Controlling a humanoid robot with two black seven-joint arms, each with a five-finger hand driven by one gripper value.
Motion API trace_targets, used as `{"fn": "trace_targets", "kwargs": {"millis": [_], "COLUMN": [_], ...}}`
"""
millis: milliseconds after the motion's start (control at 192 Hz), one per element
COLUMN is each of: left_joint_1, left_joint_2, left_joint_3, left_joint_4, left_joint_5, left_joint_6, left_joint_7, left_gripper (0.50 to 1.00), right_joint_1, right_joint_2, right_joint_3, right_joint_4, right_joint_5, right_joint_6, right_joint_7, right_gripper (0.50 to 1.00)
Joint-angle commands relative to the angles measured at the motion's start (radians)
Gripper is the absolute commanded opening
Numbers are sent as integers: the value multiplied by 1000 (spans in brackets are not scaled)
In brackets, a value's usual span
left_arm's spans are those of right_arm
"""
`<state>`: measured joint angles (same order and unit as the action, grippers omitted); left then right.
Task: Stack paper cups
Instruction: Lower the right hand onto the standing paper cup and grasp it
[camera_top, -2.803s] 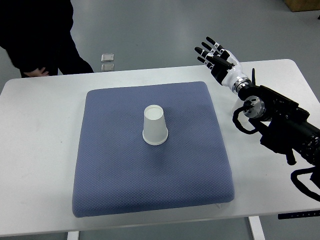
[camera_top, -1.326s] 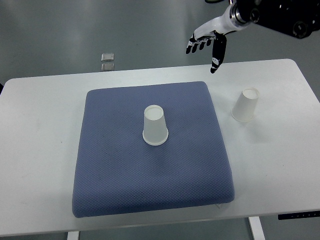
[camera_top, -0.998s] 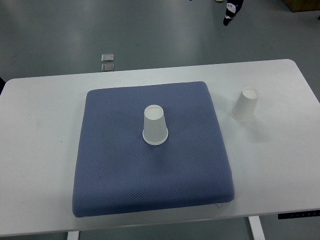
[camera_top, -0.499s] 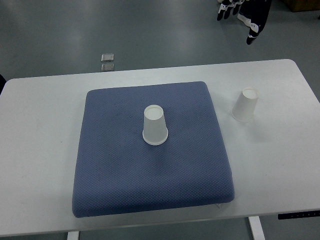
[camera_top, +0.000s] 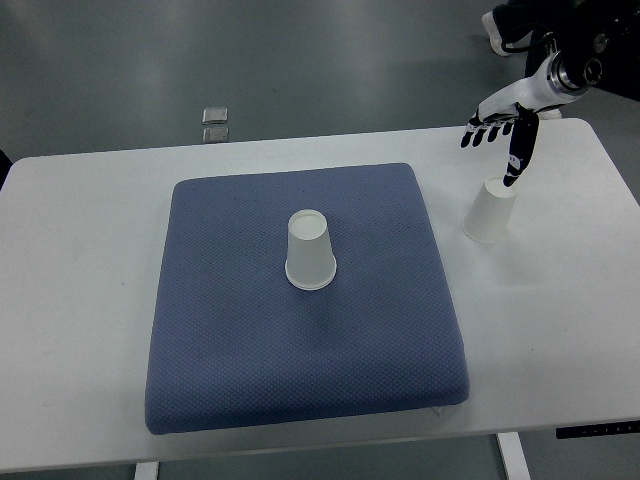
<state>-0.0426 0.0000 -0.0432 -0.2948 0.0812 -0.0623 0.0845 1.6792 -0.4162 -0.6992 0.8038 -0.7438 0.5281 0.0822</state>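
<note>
- Top view shows us both cups unstacked: one paper cup (camera_top: 310, 251) on the blue pad (camera_top: 220, 330), another cup (camera_top: 491, 211) on the table (camera_top: 80, 300).
- Our right hand (camera_top: 502, 125) hovers above the second, fingers spread, empty.

My right hand (camera_top: 503, 130) hangs with fingers spread just above the side cup (camera_top: 491, 211); nothing between them. Bare white table (camera_top: 560, 300) around that cup. Centre cup (camera_top: 309, 250) stands alone on the blue mat (camera_top: 230, 330), clear all round.

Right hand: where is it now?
Top view, upper right: the right hand hangs open just above the paper cup standing upside down on the white table, right of the blue pad.
</note>
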Motion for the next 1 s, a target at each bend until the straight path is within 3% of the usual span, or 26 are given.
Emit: {"fn": "trace_targets", "kwargs": {"millis": [0,463,993], "left_joint_1": [1,10,10], "left_joint_2": [0,0,0], "left_joint_3": [2,2,5], "left_joint_4": [-3,-6,-9], "left_joint_5": [0,0,0], "left_joint_6": [1,1,1], "left_joint_7": [1,1,1], "left_gripper": [1000,1000,1000], "right_joint_1": [-44,-233,-308], "right_joint_2": [5,131,132], "right_joint_3": [1,30,30], "right_joint_4": [-31,-273,-293], "right_joint_5": [4,20,18], "right_joint_6": [-63,-117,-161], "right_joint_7": [-6,-10,-10], "right_gripper": [915,915,911]}}
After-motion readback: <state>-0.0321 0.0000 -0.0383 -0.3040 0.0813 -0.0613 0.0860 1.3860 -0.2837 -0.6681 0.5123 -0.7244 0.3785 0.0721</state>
